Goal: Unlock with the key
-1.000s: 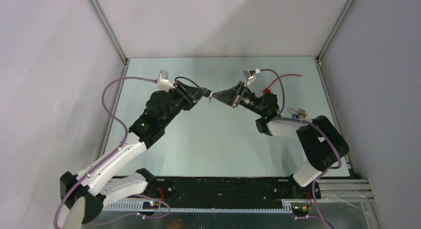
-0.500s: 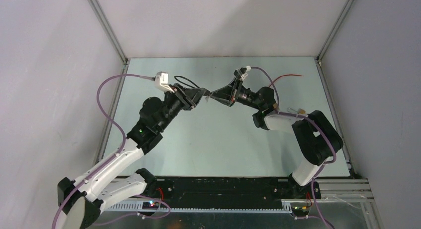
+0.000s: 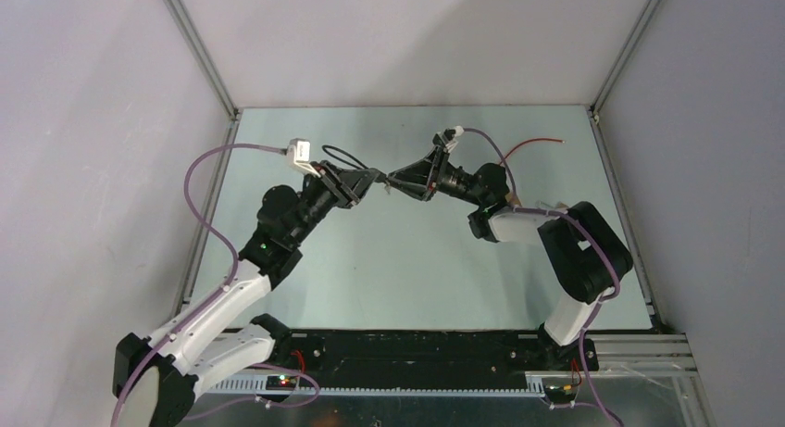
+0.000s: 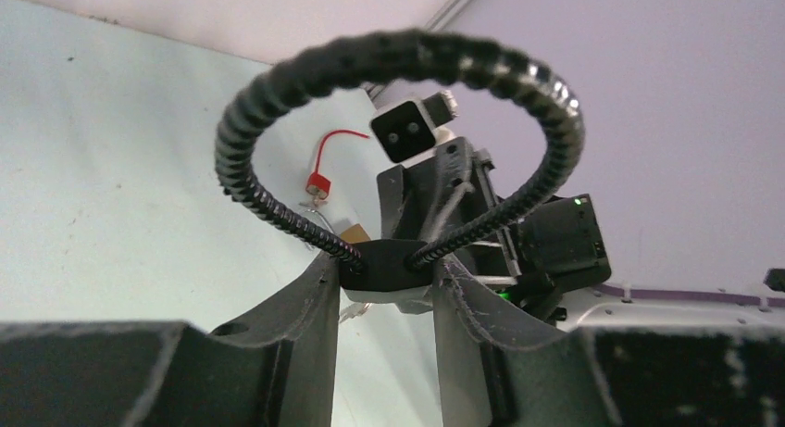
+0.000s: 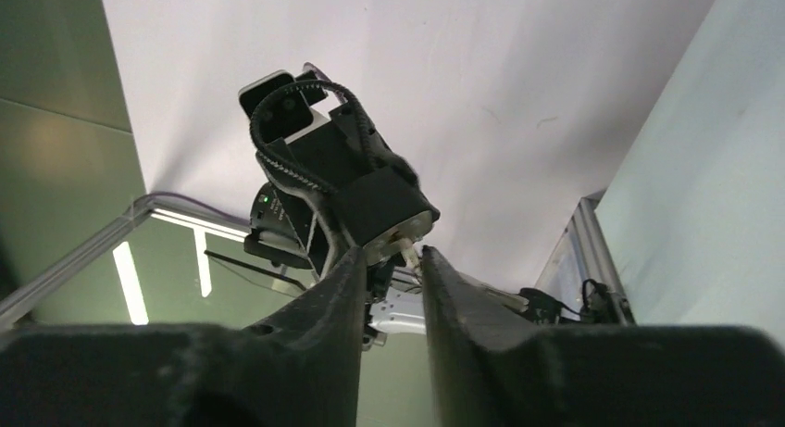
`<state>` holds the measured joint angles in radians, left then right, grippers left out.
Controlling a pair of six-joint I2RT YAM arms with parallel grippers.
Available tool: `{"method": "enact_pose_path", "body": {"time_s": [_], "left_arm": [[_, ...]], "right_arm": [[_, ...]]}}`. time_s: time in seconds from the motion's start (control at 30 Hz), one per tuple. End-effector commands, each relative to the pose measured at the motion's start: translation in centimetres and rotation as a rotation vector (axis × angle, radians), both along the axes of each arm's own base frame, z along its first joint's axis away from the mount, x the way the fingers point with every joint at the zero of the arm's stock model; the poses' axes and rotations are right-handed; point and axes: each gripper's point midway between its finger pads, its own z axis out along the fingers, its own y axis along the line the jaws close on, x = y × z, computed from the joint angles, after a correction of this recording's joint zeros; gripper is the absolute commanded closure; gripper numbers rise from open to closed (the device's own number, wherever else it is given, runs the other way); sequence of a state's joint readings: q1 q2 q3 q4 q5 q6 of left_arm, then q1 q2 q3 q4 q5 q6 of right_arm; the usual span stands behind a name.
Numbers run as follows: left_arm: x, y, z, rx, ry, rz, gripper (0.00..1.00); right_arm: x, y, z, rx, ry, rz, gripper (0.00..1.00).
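Both arms have drifted a little leftward over the last second. The right wrist has rolled, and the right arm's fingers [image 5: 319, 307] — pressed together a moment ago — have eased apart. They now stand with a narrow gap between them. The key [image 5: 405, 252], a thin pale shank poking out of the end face of the cable lock [image 5: 384, 205], sits inside that gap. Whether either pad still touches it I cannot tell.

The left arm's fingers [image 4: 467, 334] are clamped on the black lock body from both sides. They hold it in the air above the middle of the bench, well clear of the surface, with the coiled cable arching up in a full loop. From overhead the two sets of fingers meet tip to tip at the lock.

As for progress, picking up the lock, fetching the key and seating it in the keyway look done. The unlocking itself does not — in the left wrist view both ends of the cable still run into the body, so the loop reads as closed. Whether the key has been turned at all is not visible. What seems left is a fresh grip on the key, the turn (or the rest of it), and then pulling one cable end free. A red-tagged wire [image 4: 319, 183] lies on the bench beyond, touched by neither arm.
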<state>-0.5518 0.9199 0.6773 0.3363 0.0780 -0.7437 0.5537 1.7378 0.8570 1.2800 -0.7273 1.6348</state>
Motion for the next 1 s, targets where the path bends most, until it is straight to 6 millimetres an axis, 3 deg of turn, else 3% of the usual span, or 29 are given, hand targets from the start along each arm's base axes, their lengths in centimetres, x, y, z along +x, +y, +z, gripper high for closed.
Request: {"method": "enact_pose_path", "body": {"time_s": [0.0,0.2,0.37,0.73,0.97], "left_arm": [[0.2,1.2,1.3,-0.109,0.000,0.018,0.89],[0.6,1.9,0.8,-0.162,0.050,0.048,0.89],[0.9,1.9,0.4,-0.207,0.115,0.055,0.90],[0.5,0.6,0.1,-0.249,0.281,0.012,0.93],[-0.2,-0.6,0.4,-0.252,0.323,-0.035,0.92]], "right_arm": [[0.4,-1.0,2.3,-0.006,-0.142,-0.083,0.64],[1.0,-1.8,1.3,-0.102,-0.253,-0.183,0.47],[0.6,-2.3,1.3,-0.169,-0.494,-0.273,0.36],[-1.2,-0.2,-0.3,-0.419,-1.102,-0.389,0.35],[-1.8,1.1,0.1,-0.455,-1.261,-0.457,0.36]]}}
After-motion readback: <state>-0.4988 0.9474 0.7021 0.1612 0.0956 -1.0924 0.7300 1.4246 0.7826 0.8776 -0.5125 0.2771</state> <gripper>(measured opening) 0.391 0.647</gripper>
